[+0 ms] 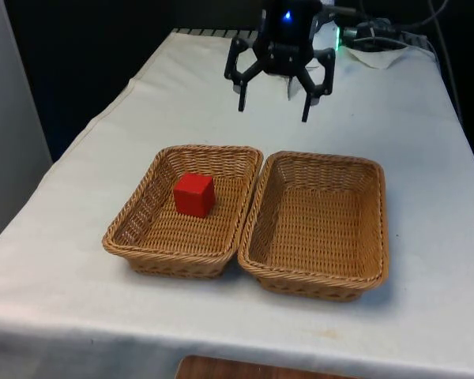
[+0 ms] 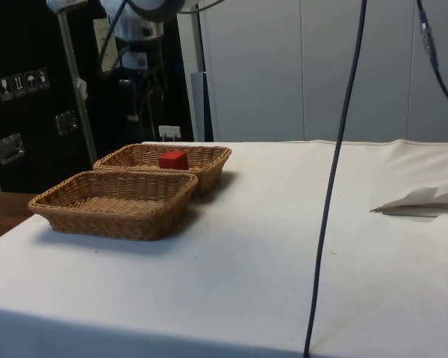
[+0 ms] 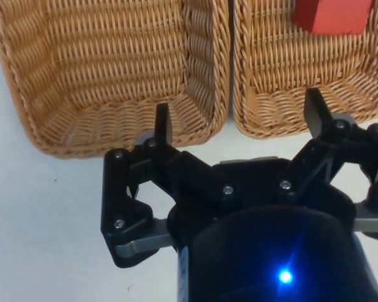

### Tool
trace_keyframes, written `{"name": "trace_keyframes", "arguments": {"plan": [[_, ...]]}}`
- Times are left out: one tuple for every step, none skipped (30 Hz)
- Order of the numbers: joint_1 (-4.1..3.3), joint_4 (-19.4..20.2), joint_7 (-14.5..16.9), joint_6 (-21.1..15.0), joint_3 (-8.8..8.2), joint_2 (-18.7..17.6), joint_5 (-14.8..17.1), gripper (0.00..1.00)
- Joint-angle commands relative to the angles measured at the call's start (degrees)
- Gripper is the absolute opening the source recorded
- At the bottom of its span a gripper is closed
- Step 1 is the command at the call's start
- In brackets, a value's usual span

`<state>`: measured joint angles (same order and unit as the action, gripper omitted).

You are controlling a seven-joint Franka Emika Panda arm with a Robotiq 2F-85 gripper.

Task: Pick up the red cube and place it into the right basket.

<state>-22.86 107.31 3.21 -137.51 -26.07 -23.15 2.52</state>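
The red cube [image 1: 193, 195], cut off by the frame edge in the wrist view, sat in the woven wicker basket [image 1: 142, 237] on the front view's left; its twin [image 1: 316, 276] adjoined it. The gripper [image 1: 274, 106] hung spread wide, empty, above the cloth [image 1: 426, 158] beyond them.

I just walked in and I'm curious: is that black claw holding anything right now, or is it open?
Gripper: open and holding nothing, hanging above the table beyond the baskets; the red cube lies in the basket on the front view's left.
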Motion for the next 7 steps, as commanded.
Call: {"name": "trace_keyframes", "arguments": {"plan": [[-0.34,0.8,-0.2,-0.5,-0.29,0.9,-0.6,1.0],[-0.29,1.5,-0.1,-0.6,-0.11,1.5,-1.0,1.0],[-0.29,1.9,-0.1,-0.7,0.0,1.8,-1.2,1.0],[-0.29,2.2,-0.1,-0.9,0.06,2.2,-1.3,1.0],[-0.23,2.5,-0.1,-0.9,0.17,2.3,-1.4,1.0],[-0.23,2.6,-0.2,-1.0,0.23,2.5,-1.5,1.0],[0.0,2.2,0.0,-0.3,0.34,2.2,-1.1,1.0]]}}
